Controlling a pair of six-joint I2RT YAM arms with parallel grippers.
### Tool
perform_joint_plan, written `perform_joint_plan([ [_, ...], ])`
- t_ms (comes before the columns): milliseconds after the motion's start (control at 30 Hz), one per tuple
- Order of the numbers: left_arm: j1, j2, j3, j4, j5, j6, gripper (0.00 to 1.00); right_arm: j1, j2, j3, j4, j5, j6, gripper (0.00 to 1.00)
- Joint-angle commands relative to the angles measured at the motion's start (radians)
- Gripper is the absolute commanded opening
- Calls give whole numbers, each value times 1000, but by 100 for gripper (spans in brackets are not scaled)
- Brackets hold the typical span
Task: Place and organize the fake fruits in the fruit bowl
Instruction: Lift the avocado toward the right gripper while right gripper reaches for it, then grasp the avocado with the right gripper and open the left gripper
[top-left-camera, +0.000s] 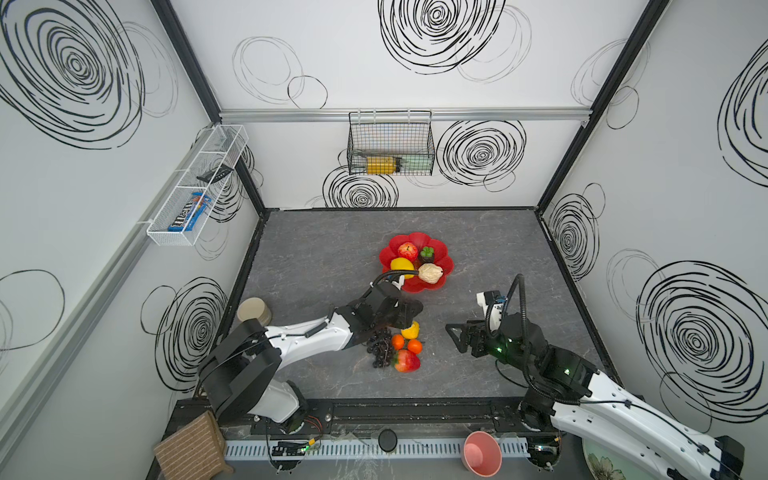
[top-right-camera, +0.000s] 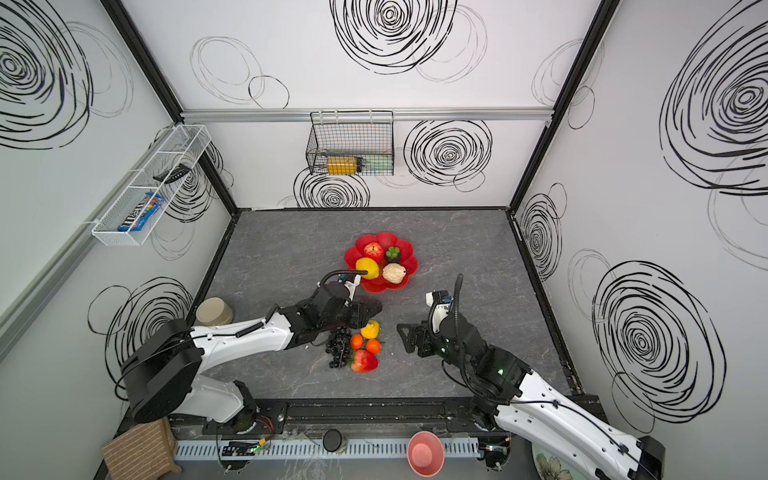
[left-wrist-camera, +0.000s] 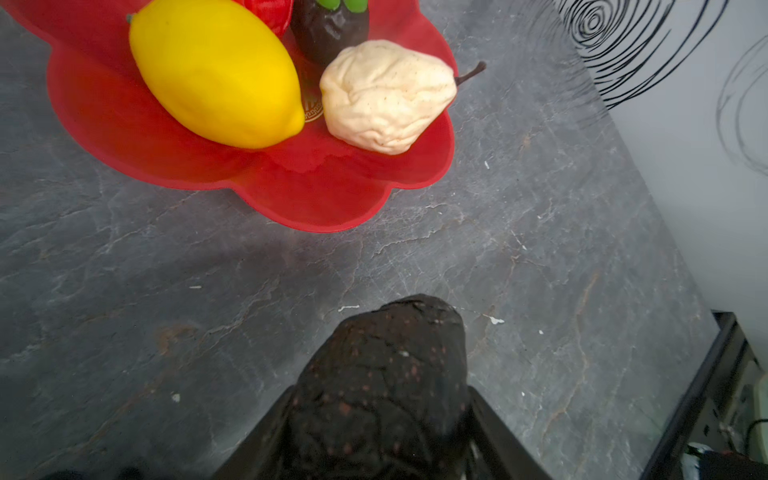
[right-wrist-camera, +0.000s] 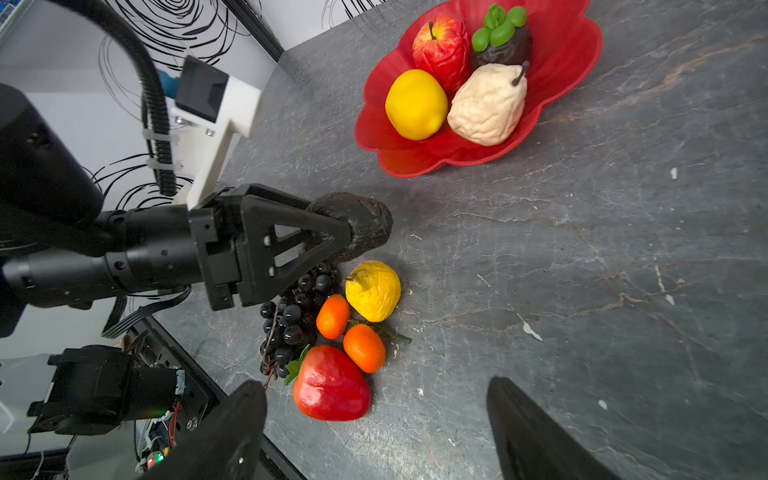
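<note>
The red flower-shaped fruit bowl (top-left-camera: 395, 245) holds a red apple (top-left-camera: 408, 250), a mangosteen (top-left-camera: 427, 254), a big lemon (top-left-camera: 401, 264) and a cream wrinkled fruit (top-left-camera: 430, 273). My left gripper (left-wrist-camera: 380, 395) is shut on the dark avocado (left-wrist-camera: 386, 353), just in front of the bowl (left-wrist-camera: 316, 199). Beside it on the table lie a small lemon (right-wrist-camera: 373, 291), two oranges (right-wrist-camera: 332, 316), a strawberry (right-wrist-camera: 332, 384) and a grape bunch (right-wrist-camera: 291, 316). My right gripper (right-wrist-camera: 374, 384) stands open, with nothing in it, right of this pile.
A pink cup (top-left-camera: 482, 453) and a pale flowered plate (top-left-camera: 602, 465) sit at the front edge. A tan round object (top-left-camera: 253, 311) stands by the left wall and a woven cloth (top-left-camera: 191, 451) lies at the front left. Wire baskets (top-left-camera: 390, 143) hang on the walls.
</note>
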Motion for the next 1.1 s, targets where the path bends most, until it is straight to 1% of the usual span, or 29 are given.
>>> perform_joint_plan([
  [0, -8, -89, -57, 142, 12, 32, 60, 5, -8, 35, 10, 4, 21, 88],
  [100, -8, -158, -120, 213, 27, 49, 60, 4, -14, 35, 27, -6, 24, 88],
  [267, -12, -245, -208, 340, 79, 89, 60, 7, 17, 45, 71, -57, 37, 88],
  [433, -34, -299, -280, 467, 132, 134, 60, 25, 43, 64, 131, -122, 88, 88],
  [567, -79, -329, -336, 604, 124, 164, 60, 60, 67, 67, 193, -151, 156, 88],
  [600, -92, -334, -349, 636, 119, 192, 60, 73, 75, 68, 202, -150, 173, 88],
  [733, -137, -336, -388, 744, 101, 231, 60, 107, 93, 67, 233, -135, 244, 90],
  [900, -196, -321, -406, 819, 76, 282, 60, 118, 87, 42, 296, -145, 314, 92],
  [1067, -223, -306, -429, 899, 65, 295, 60, 122, 93, 39, 304, -142, 338, 93],
])
